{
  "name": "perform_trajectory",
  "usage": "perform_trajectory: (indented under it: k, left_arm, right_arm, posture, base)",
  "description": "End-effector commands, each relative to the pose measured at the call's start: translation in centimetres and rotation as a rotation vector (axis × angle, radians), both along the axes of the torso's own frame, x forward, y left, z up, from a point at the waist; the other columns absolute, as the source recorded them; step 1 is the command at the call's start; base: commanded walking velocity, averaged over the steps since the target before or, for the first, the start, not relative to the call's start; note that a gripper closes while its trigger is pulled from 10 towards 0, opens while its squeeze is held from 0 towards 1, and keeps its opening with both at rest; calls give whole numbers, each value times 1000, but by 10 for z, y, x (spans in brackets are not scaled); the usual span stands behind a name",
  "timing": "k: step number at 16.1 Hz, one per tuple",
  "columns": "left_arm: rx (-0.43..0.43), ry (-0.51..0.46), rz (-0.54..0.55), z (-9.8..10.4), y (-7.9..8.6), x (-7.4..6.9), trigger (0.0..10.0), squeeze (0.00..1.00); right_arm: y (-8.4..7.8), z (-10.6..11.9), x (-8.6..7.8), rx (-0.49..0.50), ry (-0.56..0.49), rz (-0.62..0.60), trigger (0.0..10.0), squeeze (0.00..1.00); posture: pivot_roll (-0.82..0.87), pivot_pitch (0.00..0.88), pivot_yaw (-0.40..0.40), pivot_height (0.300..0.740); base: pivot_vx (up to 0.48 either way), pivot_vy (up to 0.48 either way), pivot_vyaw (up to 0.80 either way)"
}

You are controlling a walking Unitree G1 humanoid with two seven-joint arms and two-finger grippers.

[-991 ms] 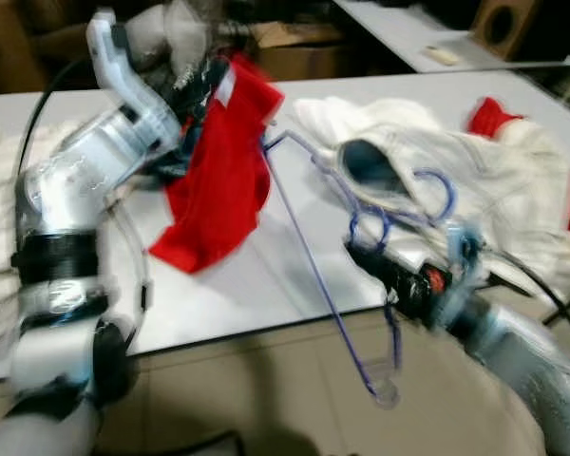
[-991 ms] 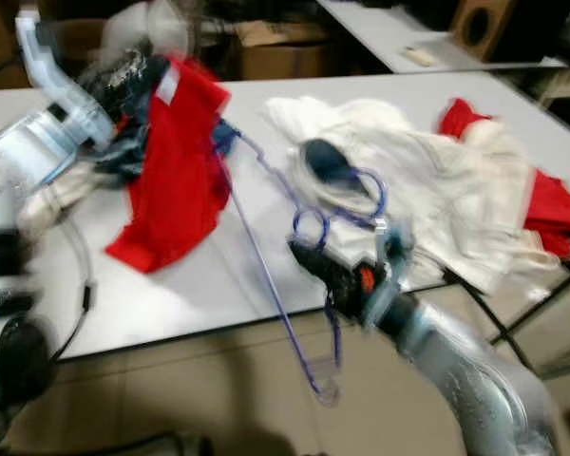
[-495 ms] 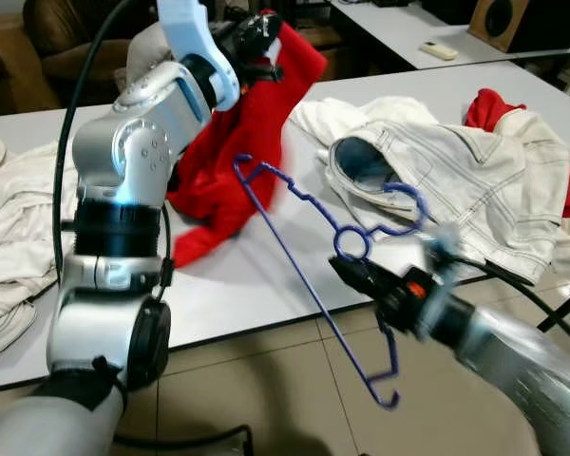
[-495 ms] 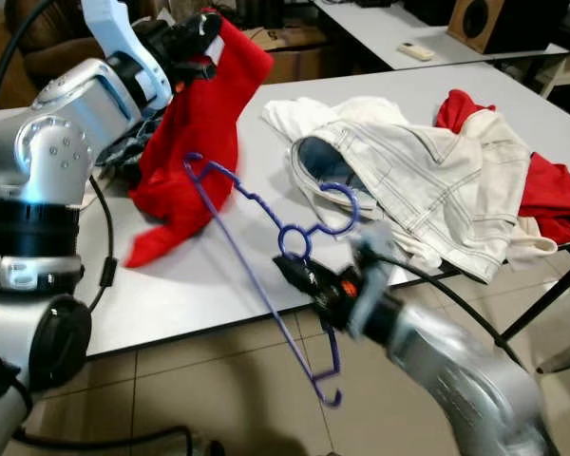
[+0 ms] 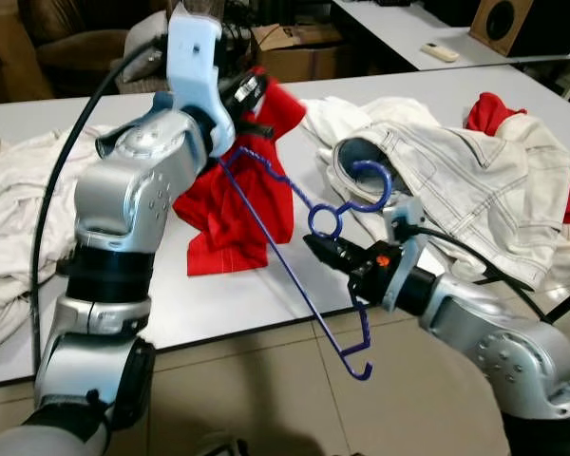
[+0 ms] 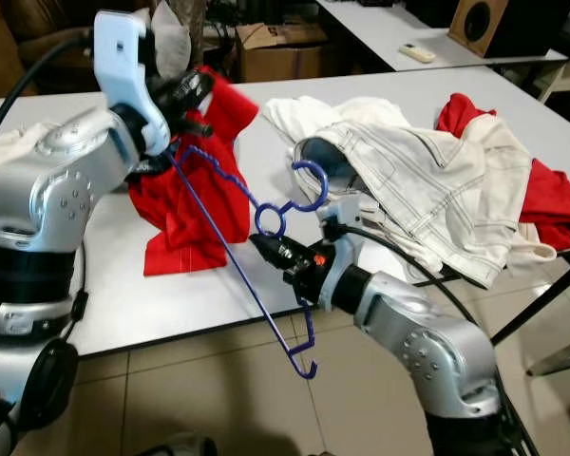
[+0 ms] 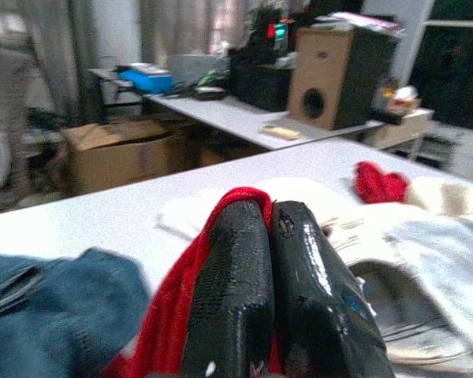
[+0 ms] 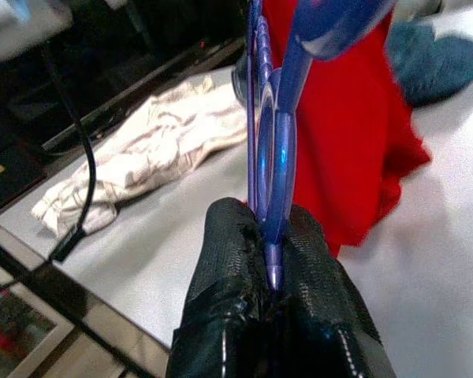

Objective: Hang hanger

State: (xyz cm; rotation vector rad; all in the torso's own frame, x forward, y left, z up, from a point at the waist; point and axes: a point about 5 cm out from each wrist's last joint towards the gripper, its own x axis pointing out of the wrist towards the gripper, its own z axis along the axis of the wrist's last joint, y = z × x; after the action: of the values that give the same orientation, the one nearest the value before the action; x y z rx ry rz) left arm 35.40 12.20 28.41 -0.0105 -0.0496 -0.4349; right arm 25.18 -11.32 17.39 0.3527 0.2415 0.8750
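Note:
My right gripper (image 5: 321,249) is shut on a blue wire hanger (image 5: 285,260) just below its ring, above the front edge of the white table (image 5: 171,294). The hanger tilts; its upper end reaches up to the red garment (image 5: 237,209), its lower end hangs off the table over the floor. The left gripper (image 5: 245,92) is raised over the table and shut on the top of the red garment, which hangs down from it onto the tabletop. In the wrist views the hanger (image 8: 272,157) stands between the right fingers (image 8: 229,260), and red cloth (image 7: 169,315) shows beside the left fingers (image 7: 236,268).
A white jacket (image 5: 456,180) lies spread on the table to the right, with red cloth (image 5: 494,109) behind it. Cream clothes (image 5: 19,218) lie at the left. Blue jeans (image 7: 55,291) lie behind the red garment. A cardboard box (image 5: 299,52) and a second table stand beyond.
The left gripper has come down and forward with the red garment. The right gripper has carried the hanger slightly left, so its upper end now meets the garment.

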Motion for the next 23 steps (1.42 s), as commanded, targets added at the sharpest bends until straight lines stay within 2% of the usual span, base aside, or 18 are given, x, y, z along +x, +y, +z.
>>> perform_trajectory:
  k: [1,3,7,9,11,12,13,14,15,16,17,20,22,23]
  left_arm:
    - [29,-41,11,7,-1,-3,0,0]
    - [65,-58,60,9,9,-5,0,0]
    - [164,-58,100,5,20,-8,0,0]
    - [178,-24,67,-1,15,-11,0,0]
    - [184,60,16,-19,5,-16,39,0]
    - [168,111,9,-30,1,-17,2549,0]
    - [153,141,3,-37,-2,-18,3765,0]
    - [156,184,-31,-50,-6,-22,8784,0]
    - [146,211,-76,-60,-10,-25,10000,0]
    - [157,207,-102,-65,-10,-28,10000,820]
    - [198,186,-104,-66,-6,-30,10000,1000]
    - [221,178,-130,-62,10,-31,10000,1000]
    - [324,163,-197,-64,23,-32,10000,1000]
    - [346,161,-214,-64,25,-33,10000,1000]
  right_arm:
    - [-4,6,-2,13,-14,-16,10000,0]
    - [-16,6,-13,53,27,-114,10000,0]
    - [-35,3,-25,22,61,-227,10000,0]
    - [-39,4,-25,20,62,-257,10000,0]
    - [-40,1,-26,21,74,-259,10000,0]
    - [-37,-2,-29,21,90,-235,10000,0]
    - [-35,-4,-31,19,102,-219,10000,0]
    - [-32,-10,-36,14,128,-192,10000,0]
    - [-31,-16,-41,7,150,-177,10000,0]
    - [-32,-21,-44,9,171,-179,10000,0]
    - [-33,-23,-46,8,181,-182,10000,0]
    - [-37,-27,-50,9,194,-192,10000,0]
    - [-38,-28,-52,10,191,-190,10000,0]
    - [-38,-28,-52,11,190,-188,10000,0]
  posture:
    - [16,16,-37,740]
    - [18,23,-37,740]
    - [6,38,-16,740]
    - [0,39,-8,740]
    - [-4,42,-1,740]
    - [-4,43,-2,740]
    - [-6,45,-2,740]
    - [-8,44,-2,740]
    - [-10,46,-2,740]
    - [-13,44,-2,740]
    - [-14,45,-1,740]
    - [-15,45,0,740]
    - [-19,45,3,740]
    - [-19,45,3,740]
  base:
    - [0,0,0]
    - [0,0,0]
    - [0,0,0]
    - [0,0,0]
    - [0,0,0]
    - [0,0,0]
    - [0,0,0]
    - [0,0,0]
    - [0,0,0]
    - [0,0,0]
    - [0,0,0]
    - [0,0,0]
    - [0,0,0]
    - [0,0,0]
